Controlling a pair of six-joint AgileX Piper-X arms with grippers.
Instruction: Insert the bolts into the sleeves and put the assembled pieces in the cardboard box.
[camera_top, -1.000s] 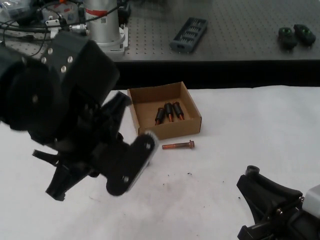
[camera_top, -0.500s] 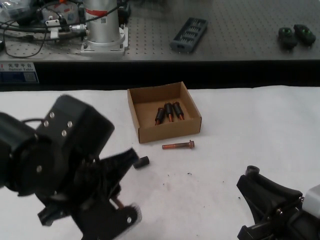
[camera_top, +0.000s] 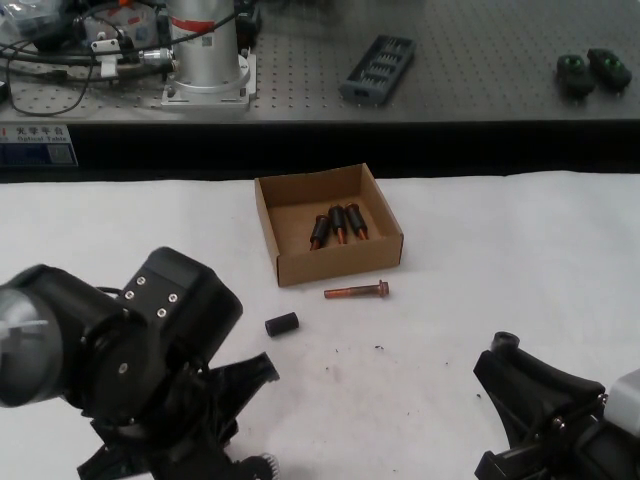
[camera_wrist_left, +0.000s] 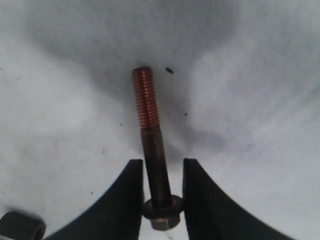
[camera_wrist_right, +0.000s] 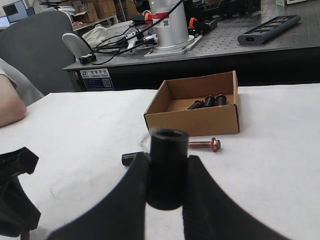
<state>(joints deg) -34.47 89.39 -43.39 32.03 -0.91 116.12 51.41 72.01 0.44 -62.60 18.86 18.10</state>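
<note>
Left gripper (camera_wrist_left: 162, 167), fingers narrow on a bolt (camera_wrist_left: 150, 125), has drawn back well clear of the cardboard box (camera_top: 340, 262), uncovering a loose sleeve (camera_top: 283, 324) just in front of it; right gripper (camera_wrist_right: 167, 159) fingers grip a sleeve (camera_wrist_right: 168, 145); setting the bolt down on the table is probably next.

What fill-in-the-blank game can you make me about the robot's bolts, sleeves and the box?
The cardboard box holds ____ assembled pieces.
The left gripper is shut on a bolt; the right gripper is shut on a ____ sleeve.
On the table, outside the box, lie one loose sleeve and ____ loose bolt.
Missing words: three; black; one.
</note>
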